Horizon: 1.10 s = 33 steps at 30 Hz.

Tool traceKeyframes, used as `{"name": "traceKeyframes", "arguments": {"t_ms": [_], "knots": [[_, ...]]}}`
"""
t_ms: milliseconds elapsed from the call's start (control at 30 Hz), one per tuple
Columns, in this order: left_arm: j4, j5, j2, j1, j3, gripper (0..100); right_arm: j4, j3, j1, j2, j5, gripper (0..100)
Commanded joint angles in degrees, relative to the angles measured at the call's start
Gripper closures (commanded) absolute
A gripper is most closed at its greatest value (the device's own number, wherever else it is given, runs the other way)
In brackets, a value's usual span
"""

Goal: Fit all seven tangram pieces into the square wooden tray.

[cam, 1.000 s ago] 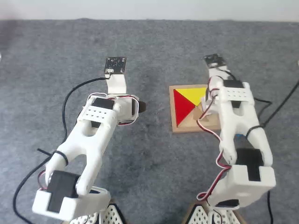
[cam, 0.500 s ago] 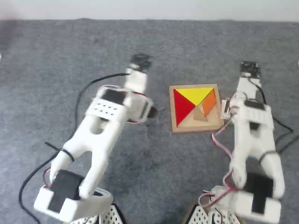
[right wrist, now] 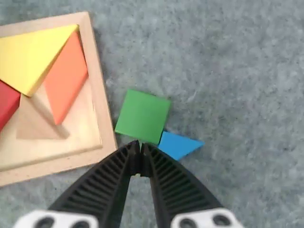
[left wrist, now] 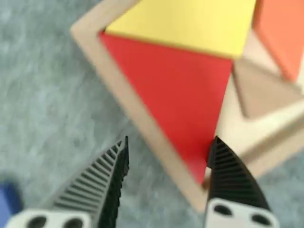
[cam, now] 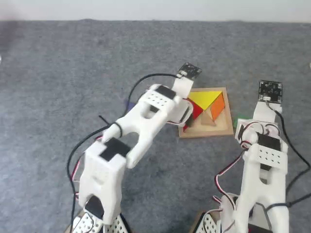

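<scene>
Tray: the square wooden tray (cam: 204, 134) lies on the grey table (cam: 58, 73), between the left arm (cam: 146, 121) and the right arm (cam: 265, 160).
In the tray: yellow triangle (right wrist: 28, 54), red triangle (left wrist: 180, 90), orange piece (right wrist: 66, 78) and wood-coloured triangle (right wrist: 35, 126). Bare floor remains beside the last two.
Outside: the green square (right wrist: 142, 116) lies just beside the tray's rim on the right arm's side. The blue triangle (right wrist: 178, 144) sits at its corner, touching or nearly so.
Unclear: a blue thing (left wrist: 5, 202) lies on the table near the left jaws. You cannot tell what it is.
Left jaws: apart and empty, astride the tray's rim at the red triangle's tip.
Right jaws: pressed together and empty, above the table just short of the green square.
Step, as I read it: the green square goes in next, by the right arm.
How: part the right jaws first, then come straight down across two opposite flat edges of the square. Lift it clear of the rim before you carry it over, and set it down flat in the bare corner.
Watch: the blue triangle at the square's corner may drag along, so grip away from it. Don't close the left jaws where they are, or they would pinch the rim and the red tip and shift the tray.
Writing: none readable on the tray or the pieces.
</scene>
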Motion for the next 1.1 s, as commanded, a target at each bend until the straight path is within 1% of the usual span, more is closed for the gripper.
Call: {"name": "traceKeyframes", "arguments": {"t_ms": [0,200,433,933,1000,1067], "knots": [[0.4,1.8,0.5,1.0,-5.7,75,-3.7,0.7,0.5,-1.7,1.1,97.9],[0.0,2.9,1.5,3.0,-8.8,75,-4.4,0.1,0.3,1.0,1.2,97.9],[1.2,2.8,5.0,2.7,-12.6,75,-4.4,-0.4,0.2,2.2,1.2,97.9],[1.0,2.7,6.0,3.5,-17.6,75,-4.4,-0.4,0.1,2.2,1.2,97.9],[1.8,2.5,7.6,3.3,-19.1,75,-4.4,-0.4,0.1,2.2,1.2,97.9],[4.4,2.5,8.8,3.1,-20.5,75,-4.4,-0.3,0.1,2.2,1.2,97.9]]}}
